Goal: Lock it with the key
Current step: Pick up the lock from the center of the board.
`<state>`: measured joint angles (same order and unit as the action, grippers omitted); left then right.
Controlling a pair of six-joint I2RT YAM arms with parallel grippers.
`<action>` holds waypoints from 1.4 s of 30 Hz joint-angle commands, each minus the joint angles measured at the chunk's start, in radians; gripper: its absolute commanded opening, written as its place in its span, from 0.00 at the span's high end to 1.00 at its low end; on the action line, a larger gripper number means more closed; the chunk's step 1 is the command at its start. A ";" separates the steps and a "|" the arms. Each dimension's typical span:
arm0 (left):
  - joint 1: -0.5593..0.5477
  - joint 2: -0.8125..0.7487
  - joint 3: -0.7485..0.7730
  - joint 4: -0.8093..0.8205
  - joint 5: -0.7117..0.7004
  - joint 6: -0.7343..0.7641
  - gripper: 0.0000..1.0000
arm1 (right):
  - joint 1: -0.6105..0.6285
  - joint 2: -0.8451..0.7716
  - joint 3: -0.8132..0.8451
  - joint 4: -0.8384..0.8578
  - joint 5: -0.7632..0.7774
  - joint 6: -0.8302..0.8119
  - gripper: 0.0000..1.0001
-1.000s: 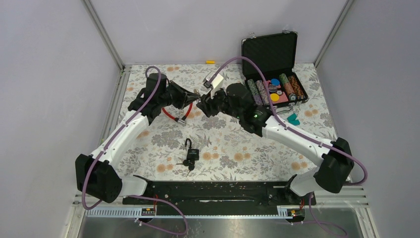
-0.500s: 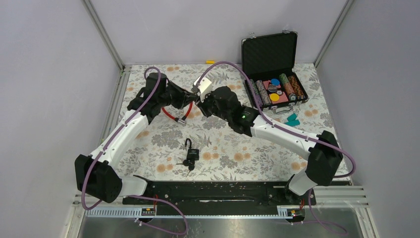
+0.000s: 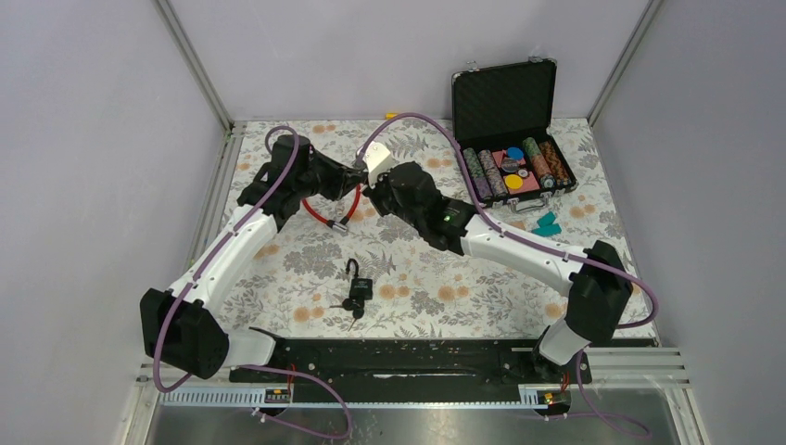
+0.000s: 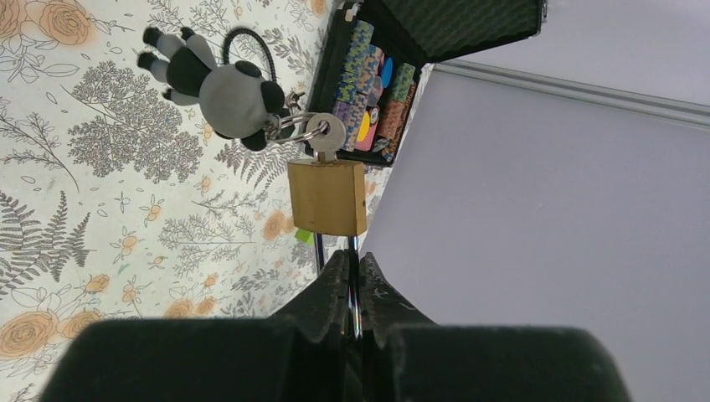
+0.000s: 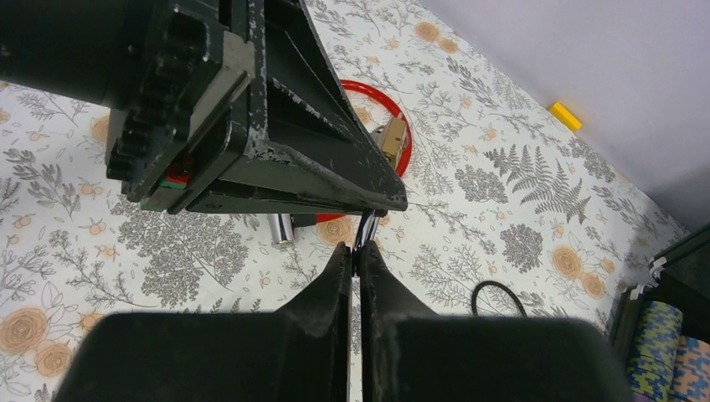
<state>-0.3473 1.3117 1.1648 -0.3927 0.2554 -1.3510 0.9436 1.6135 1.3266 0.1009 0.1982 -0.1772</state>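
Padlock [image 4: 326, 197], brass, square body, is held off the floral tabletop [image 3: 417, 278] at the far left-centre, where the two arms meet. Its visible face shows plain brass. The left gripper [image 4: 352, 260] is fully closed on the shackle [image 4: 319, 249], one steel bar pinched between the fingers, the body pointing away from the wrist. A key [image 4: 325, 134] sits in the keyhole at the far end of the body. A ring on it carries a grey-and-black panda keychain [image 4: 222, 88] with a black cord loop.

The right gripper [image 5: 357, 251] is closed too, tips right at the tip of the left gripper. A thin metal bar runs down into the gap between its fingers. Cannot tell whether it actually grips that bar. The padlock body is hidden in the right wrist view.

On the tabletop under the grippers lies a red cable loop [image 5: 393, 100]. A black padlock [image 3: 361, 287] with its own keys [image 3: 350, 306] lies nearer the arm bases. An open black case [image 3: 505, 93] at the far right holds rows of poker chips [image 3: 533, 162]. No writing anywhere is large enough to read.
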 commanded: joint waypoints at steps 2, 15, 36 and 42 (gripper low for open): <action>-0.011 -0.015 0.033 -0.017 0.055 -0.028 0.93 | -0.017 0.006 0.050 0.054 0.173 0.027 1.00; 0.000 -0.059 0.005 -0.024 0.005 0.033 0.27 | -0.051 -0.081 0.028 -0.007 0.163 0.111 1.00; 0.016 -0.098 0.137 0.106 0.679 1.309 0.16 | -0.195 -0.334 0.038 -0.506 -0.570 -0.080 1.00; 0.009 -0.087 0.168 0.063 0.891 1.339 0.16 | -0.194 -0.404 0.041 -0.518 -0.721 -0.123 1.00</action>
<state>-0.3321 1.2434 1.2732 -0.3367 0.9432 -0.1177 0.7498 1.2869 1.3098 -0.4297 -0.3668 -0.2478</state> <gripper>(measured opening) 0.840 0.028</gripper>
